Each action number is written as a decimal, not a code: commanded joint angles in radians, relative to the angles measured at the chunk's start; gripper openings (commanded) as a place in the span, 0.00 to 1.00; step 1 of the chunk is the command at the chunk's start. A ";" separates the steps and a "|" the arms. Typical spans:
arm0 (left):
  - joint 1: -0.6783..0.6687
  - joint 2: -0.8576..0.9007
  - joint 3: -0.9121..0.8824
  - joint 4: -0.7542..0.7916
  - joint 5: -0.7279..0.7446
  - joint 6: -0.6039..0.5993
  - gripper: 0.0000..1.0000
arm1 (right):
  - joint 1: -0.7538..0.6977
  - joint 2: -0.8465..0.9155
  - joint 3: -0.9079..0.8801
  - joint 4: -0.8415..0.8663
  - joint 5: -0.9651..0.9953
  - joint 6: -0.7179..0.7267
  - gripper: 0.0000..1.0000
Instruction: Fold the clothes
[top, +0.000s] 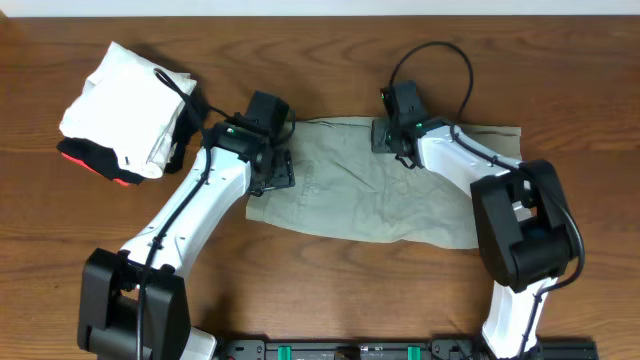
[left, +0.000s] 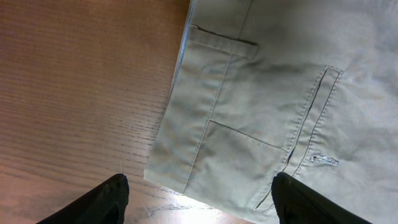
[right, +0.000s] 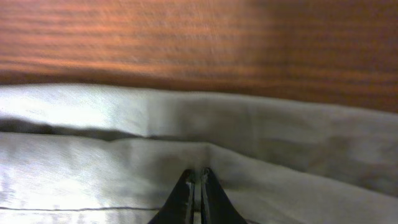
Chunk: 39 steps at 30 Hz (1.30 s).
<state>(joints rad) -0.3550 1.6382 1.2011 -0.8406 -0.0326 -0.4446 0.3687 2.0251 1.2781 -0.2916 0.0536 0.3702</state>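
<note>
The light khaki, grey-green cotton trousers (top: 370, 205) lie flat across the middle of the brown wooden table (top: 330, 60), between the two arms; the cloth is wrinkled, and its long side runs from left to right in the overhead view.

The left gripper (top: 270, 172) hangs over the left end of the trousers, near the edge where cloth meets wood; in the left wrist view its black fingers (left: 102, 202) stand wide apart and hold nothing; between them, lower in the picture, is a corner of the waistband (left: 186, 124); a belt loop (left: 224, 43) and a stitched pocket slit (left: 317, 112) are seen on the fabric (left: 249, 112) beyond.

The right gripper (top: 385, 138) is at the far long edge of the trousers; in the right wrist view its fingers (right: 183, 199) are pressed nearly together, only a thin slit between them; the pale cloth (right: 280, 143) puckers into a small ridge just beyond the tips, but they do not pinch the fabric; bare wood shows behind that edge.

At the far left corner of the table, well apart from the trousers, sits a pile of folded garments (top: 120, 100): white on top, black and red under it.
</note>
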 joint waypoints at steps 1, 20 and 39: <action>0.005 0.009 -0.006 -0.003 -0.006 0.006 0.76 | -0.009 -0.150 0.057 -0.011 0.010 -0.055 0.11; 0.010 0.009 -0.006 0.006 0.169 0.205 0.95 | 0.003 -0.395 -0.062 -0.566 -0.117 -0.043 0.09; 0.147 0.078 -0.006 0.055 0.365 0.299 0.97 | 0.005 -0.394 -0.515 0.005 -0.218 0.046 0.03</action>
<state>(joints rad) -0.2192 1.6669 1.2007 -0.7929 0.2668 -0.1894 0.3706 1.6226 0.7845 -0.3119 -0.1761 0.3851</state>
